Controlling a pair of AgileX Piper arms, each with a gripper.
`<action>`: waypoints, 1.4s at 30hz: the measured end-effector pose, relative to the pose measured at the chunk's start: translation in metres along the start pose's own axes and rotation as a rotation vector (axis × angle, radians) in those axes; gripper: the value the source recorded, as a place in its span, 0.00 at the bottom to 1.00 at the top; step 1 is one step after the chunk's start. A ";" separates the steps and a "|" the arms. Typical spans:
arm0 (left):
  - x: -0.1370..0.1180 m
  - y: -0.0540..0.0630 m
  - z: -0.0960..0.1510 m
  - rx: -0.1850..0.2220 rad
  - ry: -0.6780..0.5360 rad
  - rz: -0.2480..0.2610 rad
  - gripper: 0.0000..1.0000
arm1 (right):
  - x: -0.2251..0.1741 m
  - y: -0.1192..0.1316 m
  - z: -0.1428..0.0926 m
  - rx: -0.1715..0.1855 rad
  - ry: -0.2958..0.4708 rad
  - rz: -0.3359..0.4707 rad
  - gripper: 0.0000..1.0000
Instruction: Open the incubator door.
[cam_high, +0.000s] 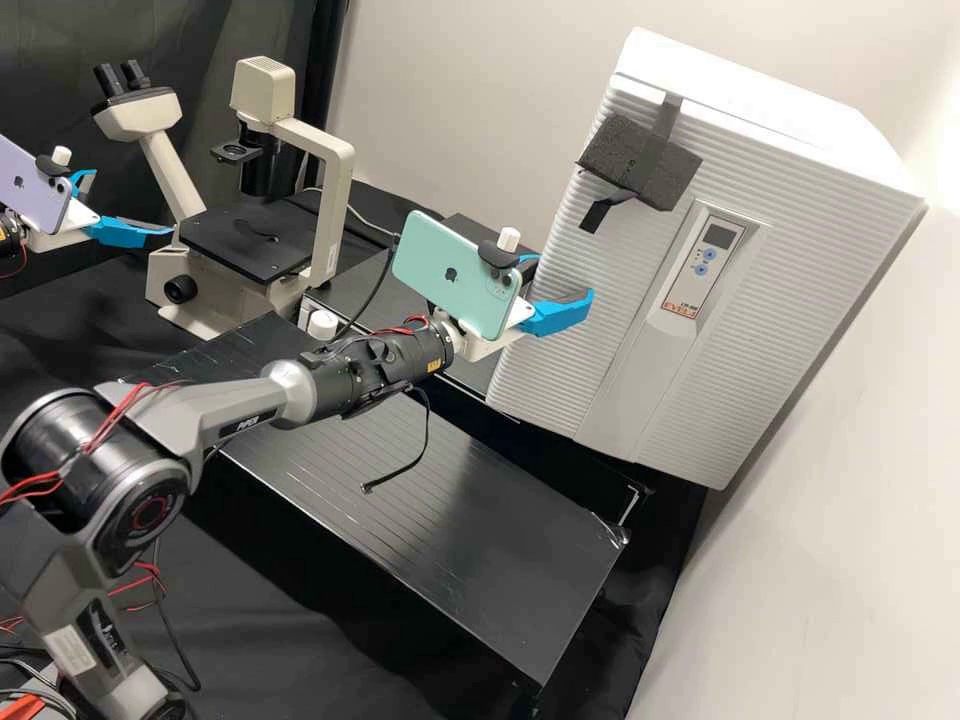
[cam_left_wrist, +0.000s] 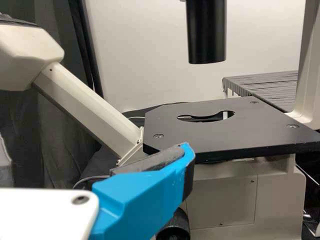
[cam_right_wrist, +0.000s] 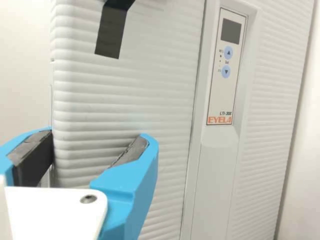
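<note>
The right gripper gaped, empty, at the door, where too shallow a bite on its edge risked slipping off.

The ribbed incubator door looks plastic, the curtain matt cloth.

Free space fronts the incubator panel (foam block juts nearby).
</note>
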 end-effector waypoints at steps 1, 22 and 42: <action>0.000 0.000 0.000 0.000 0.000 0.000 1.00 | -0.002 0.003 0.001 0.005 0.002 0.003 0.00; 0.000 0.000 0.000 0.000 0.000 0.000 1.00 | -0.075 0.049 0.045 -0.017 -0.046 0.117 1.00; 0.000 0.000 0.000 0.000 0.000 0.000 1.00 | -0.106 0.070 0.058 0.079 -0.296 0.270 1.00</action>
